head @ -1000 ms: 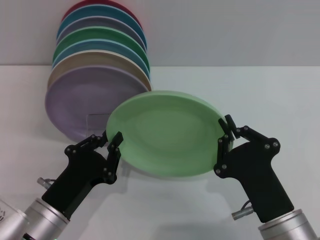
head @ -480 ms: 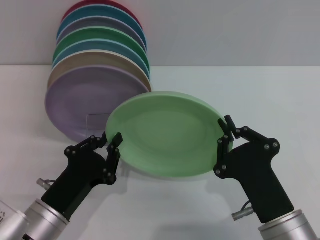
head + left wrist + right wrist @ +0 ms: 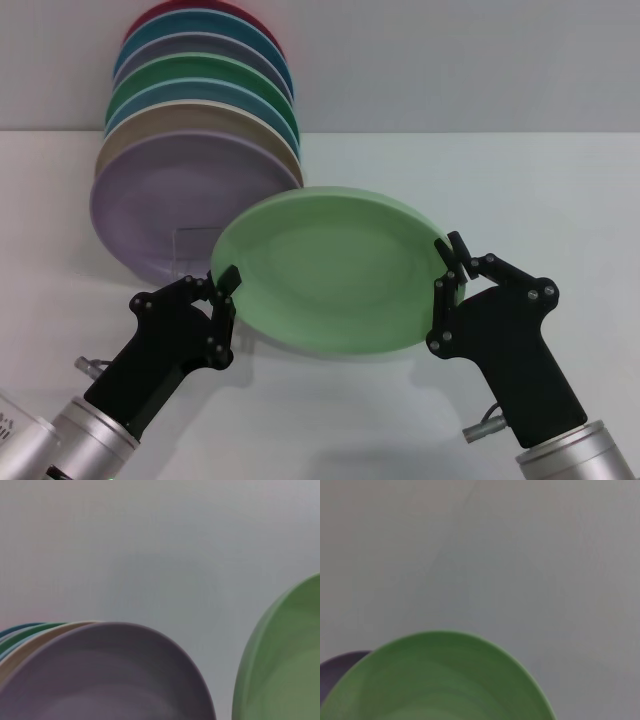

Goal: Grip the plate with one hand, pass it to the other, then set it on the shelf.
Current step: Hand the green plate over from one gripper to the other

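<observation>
The pale mint-green plate [image 3: 330, 270] hangs tilted above the table between my two grippers. My right gripper [image 3: 447, 268] is shut on its right rim. My left gripper [image 3: 227, 298] has its fingers closed over the plate's left rim. The plate also shows in the left wrist view [image 3: 285, 670] and in the right wrist view [image 3: 440, 680]. The wire shelf's small front loop [image 3: 192, 242] shows just behind and to the left of the plate, under the lavender plate [image 3: 165, 205].
Several plates stand on edge in the rack at the back left: lavender at the front, then beige, blue and a darker green plate [image 3: 200, 75], with red at the rear. The lavender plate also shows in the left wrist view [image 3: 100, 675]. The white table [image 3: 520, 190] stretches right.
My left gripper's fingers have closed in on the plate's left rim. The plate has shifted very slightly to the left. My right gripper has held still.
</observation>
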Action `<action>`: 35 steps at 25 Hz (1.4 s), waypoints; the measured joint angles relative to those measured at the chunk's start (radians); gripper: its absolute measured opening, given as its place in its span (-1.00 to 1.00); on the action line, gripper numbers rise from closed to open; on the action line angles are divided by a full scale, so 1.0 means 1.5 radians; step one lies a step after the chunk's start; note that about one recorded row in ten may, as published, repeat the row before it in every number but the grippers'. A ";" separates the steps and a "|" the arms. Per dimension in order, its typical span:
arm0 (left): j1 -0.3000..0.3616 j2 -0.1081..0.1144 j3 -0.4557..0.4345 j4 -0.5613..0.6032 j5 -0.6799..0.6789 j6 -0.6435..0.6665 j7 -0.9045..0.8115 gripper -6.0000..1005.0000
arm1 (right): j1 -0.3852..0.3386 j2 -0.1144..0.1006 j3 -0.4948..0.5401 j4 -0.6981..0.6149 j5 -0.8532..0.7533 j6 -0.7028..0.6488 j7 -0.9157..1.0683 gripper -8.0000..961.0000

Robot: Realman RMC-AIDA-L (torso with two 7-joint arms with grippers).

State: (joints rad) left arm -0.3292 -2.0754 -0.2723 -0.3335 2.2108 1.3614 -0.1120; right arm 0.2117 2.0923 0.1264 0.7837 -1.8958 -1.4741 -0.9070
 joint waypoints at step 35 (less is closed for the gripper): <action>0.028 0.007 -0.045 0.004 -0.005 0.071 -0.002 -0.90 | 0.001 -0.005 -0.054 -0.009 -0.009 -0.087 0.003 -0.42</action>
State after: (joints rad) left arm -0.2867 -2.0650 -0.3394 -0.3281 2.2028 1.4678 -0.1156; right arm 0.2136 2.0842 0.0453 0.7707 -1.9094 -1.6047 -0.9029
